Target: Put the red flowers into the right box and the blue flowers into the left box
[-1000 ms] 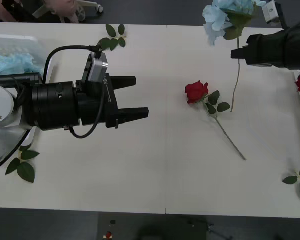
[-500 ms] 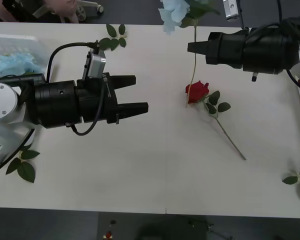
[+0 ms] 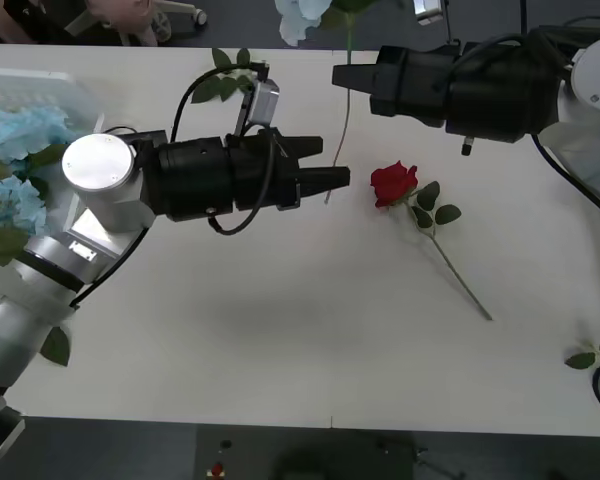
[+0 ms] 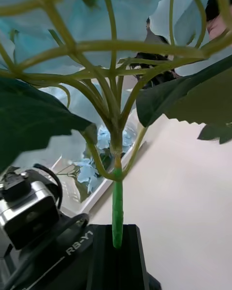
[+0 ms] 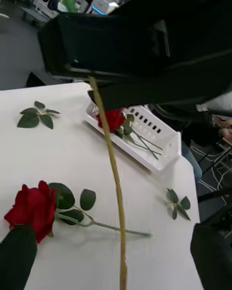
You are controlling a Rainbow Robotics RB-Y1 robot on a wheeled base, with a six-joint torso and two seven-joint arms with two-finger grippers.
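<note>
The right gripper [image 3: 337,76] is pinching a blue flower [image 3: 302,12] by its stem beyond the red rose [image 3: 393,183]. The left gripper [image 3: 332,170], fingers spread, is straddling that stem just beside the rose. A handover seems underway; next, the left fingers need closing.

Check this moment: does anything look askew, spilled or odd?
Nothing is spilled or damaged. One oddity: the right gripper holds a blue flower by its stem in mid-air, while the open left gripper sits at the dangling stem's end. Loose leaf sprigs lie on the table.
</note>
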